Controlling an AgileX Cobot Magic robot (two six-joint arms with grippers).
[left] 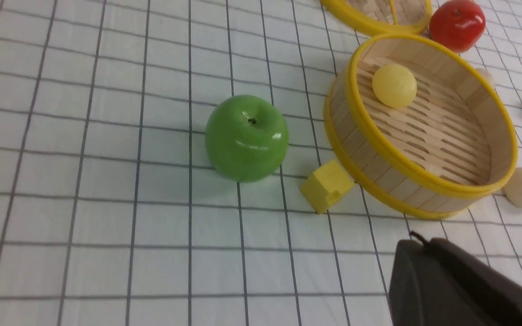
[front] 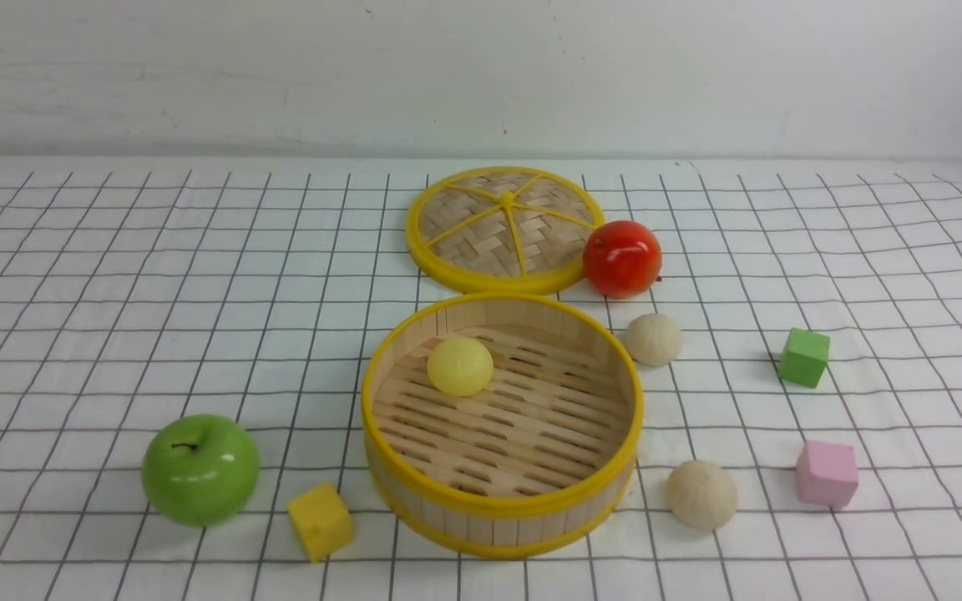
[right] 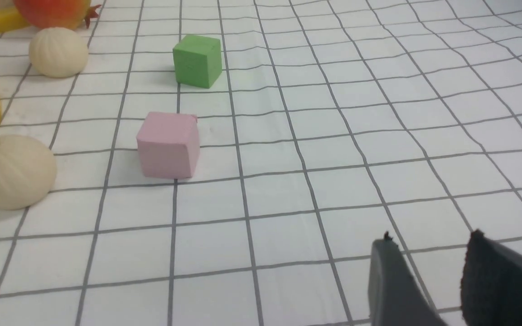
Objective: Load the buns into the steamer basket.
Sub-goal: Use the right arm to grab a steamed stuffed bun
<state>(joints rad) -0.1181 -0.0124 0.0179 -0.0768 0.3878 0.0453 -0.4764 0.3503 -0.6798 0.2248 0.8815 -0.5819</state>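
Observation:
The steamer basket [front: 414, 501] stands at the front middle of the table. The pale yellow bun [front: 459, 366] lies inside it, toward its far left wall. One beige bun [front: 653, 339] lies on the cloth behind the basket's right side, the other beige bun [front: 701, 494] at its front right. Neither gripper shows in the front view. In the left wrist view my left gripper [left: 417, 244] is shut and empty, short of the basket [left: 379, 145]. In the right wrist view my right gripper [right: 431, 242] is open and empty, well away from the nearer beige bun [right: 12, 172].
The woven lid [front: 504, 227] lies behind the basket with a red apple [front: 621, 258] at its right. A green apple [front: 199, 470] and yellow cube [front: 320, 520] sit left of the basket. A green cube [front: 803, 357] and pink cube [front: 827, 474] sit at the right.

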